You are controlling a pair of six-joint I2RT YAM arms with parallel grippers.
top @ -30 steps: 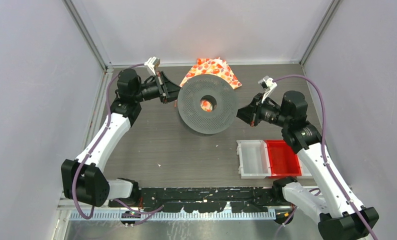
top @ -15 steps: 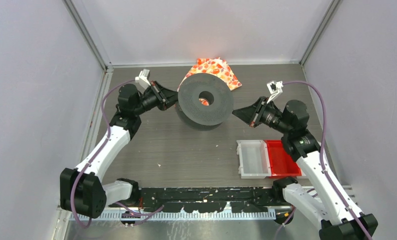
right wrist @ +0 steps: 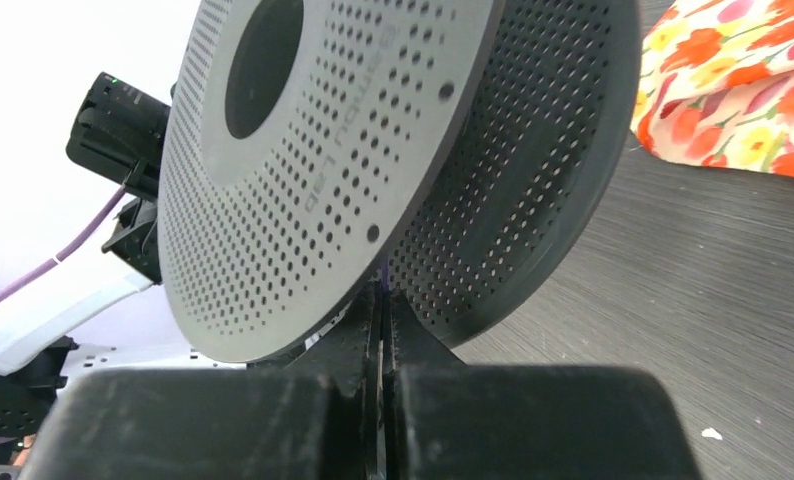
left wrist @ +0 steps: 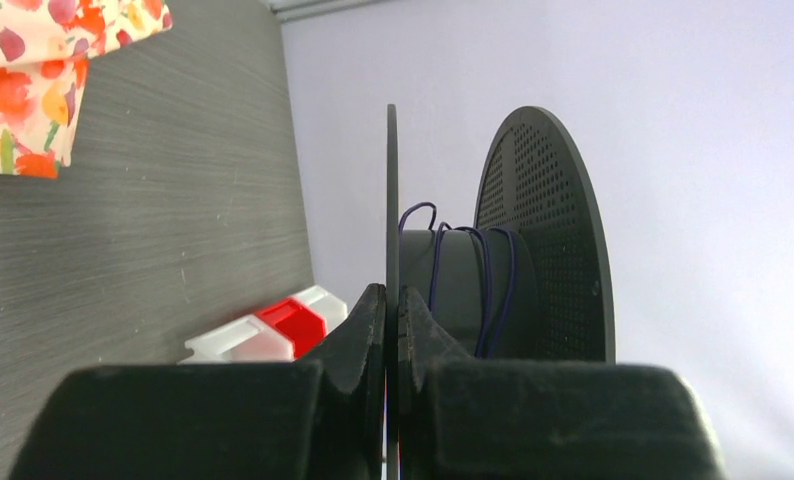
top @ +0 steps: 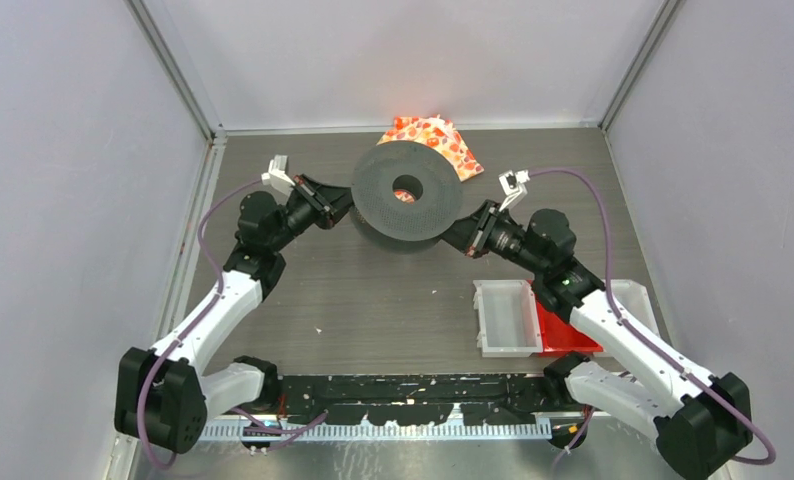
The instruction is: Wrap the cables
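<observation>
A black perforated spool [top: 408, 200] sits at the table's back centre, held tilted. My left gripper [top: 345, 205] is shut on the rim of one spool flange, which shows edge-on between the fingers in the left wrist view [left wrist: 392, 200]. A few turns of the thin dark cable [left wrist: 436, 270] lie around the spool core. My right gripper [top: 455, 236] is at the spool's right edge. In the right wrist view the right gripper [right wrist: 383, 300] is shut, and a thin strand of cable [right wrist: 385, 270] rises from between the tips into the gap between the flanges [right wrist: 303, 190].
A floral cloth [top: 435, 135] lies behind the spool. A white bin [top: 503, 318], a red bin [top: 565, 328] and another white bin [top: 638, 295] stand at the front right, under my right arm. Walls close in the left, back and right.
The spool has moved toward the back. My left gripper has come forward and lower while holding the flange. My right gripper has moved left, close against the spool's right edge.
</observation>
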